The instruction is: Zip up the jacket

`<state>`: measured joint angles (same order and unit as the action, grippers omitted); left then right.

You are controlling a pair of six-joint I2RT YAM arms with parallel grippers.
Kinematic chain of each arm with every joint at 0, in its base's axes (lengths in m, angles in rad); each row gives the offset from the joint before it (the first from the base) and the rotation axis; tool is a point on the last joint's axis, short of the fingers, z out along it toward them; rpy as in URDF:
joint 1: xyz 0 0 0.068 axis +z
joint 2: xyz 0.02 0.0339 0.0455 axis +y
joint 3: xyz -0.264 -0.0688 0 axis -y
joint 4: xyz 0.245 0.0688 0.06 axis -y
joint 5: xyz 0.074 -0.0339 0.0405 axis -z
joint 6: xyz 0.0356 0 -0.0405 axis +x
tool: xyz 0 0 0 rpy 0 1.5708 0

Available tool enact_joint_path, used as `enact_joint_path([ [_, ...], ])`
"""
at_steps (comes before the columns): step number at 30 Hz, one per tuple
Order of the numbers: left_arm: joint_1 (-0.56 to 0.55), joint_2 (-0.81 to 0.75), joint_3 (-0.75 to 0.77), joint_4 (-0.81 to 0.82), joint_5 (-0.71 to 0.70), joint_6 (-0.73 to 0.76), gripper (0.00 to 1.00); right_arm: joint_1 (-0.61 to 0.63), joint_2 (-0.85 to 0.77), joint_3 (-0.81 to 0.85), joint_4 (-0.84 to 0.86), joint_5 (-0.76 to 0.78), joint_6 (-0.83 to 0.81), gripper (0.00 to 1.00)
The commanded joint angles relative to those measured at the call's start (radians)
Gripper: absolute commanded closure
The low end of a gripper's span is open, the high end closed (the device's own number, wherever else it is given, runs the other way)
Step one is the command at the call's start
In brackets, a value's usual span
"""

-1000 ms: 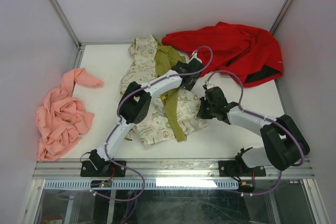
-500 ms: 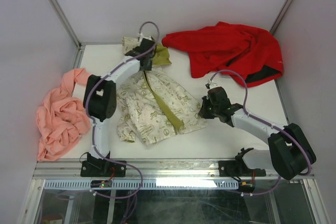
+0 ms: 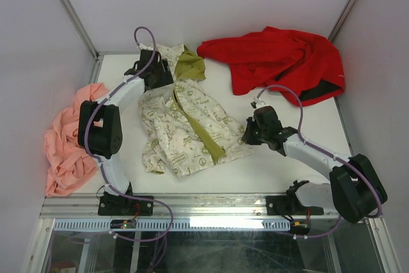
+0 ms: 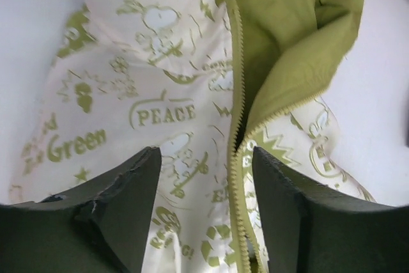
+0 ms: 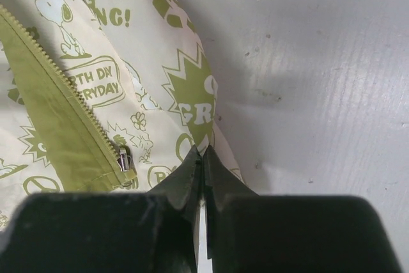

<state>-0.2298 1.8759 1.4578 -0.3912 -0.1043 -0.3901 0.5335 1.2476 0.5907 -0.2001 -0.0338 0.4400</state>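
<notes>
The cream jacket (image 3: 185,132) with olive print lies spread on the white table, its olive lining strip running down the middle and its hood (image 3: 190,66) at the back. My left gripper (image 3: 155,76) is open over the jacket's upper part; in the left wrist view the jacket (image 4: 160,94) and its olive zipper teeth (image 4: 238,158) lie between the spread fingers (image 4: 121,209). My right gripper (image 3: 245,135) is shut on the jacket's lower right hem (image 5: 204,119). The metal zipper slider (image 5: 124,158) sits at the bottom of the olive strip, just left of the right gripper (image 5: 203,153).
A large plain red garment (image 3: 281,62) is heaped at the back right. A salmon-pink garment (image 3: 70,145) is bunched at the left edge. White walls with metal frame posts close in the table (image 3: 275,158) at the back and sides.
My left arm has swung from the middle of the jacket to the back left. The jacket's top has shifted and spread out to the left. The right gripper has stayed at the hem.
</notes>
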Motion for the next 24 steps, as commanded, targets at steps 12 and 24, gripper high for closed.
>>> enact_joint_path([
  [12, -0.255, 0.164, 0.288, -0.032, -0.268, 0.33, 0.17, -0.002, -0.078, 0.005, -0.024, 0.009, -0.024, 0.96],
  [24, -0.353, 0.473, 0.535, 0.026, -0.456, 0.702, 0.1, -0.003, -0.068, 0.003, -0.032, 0.014, -0.026, 0.96],
])
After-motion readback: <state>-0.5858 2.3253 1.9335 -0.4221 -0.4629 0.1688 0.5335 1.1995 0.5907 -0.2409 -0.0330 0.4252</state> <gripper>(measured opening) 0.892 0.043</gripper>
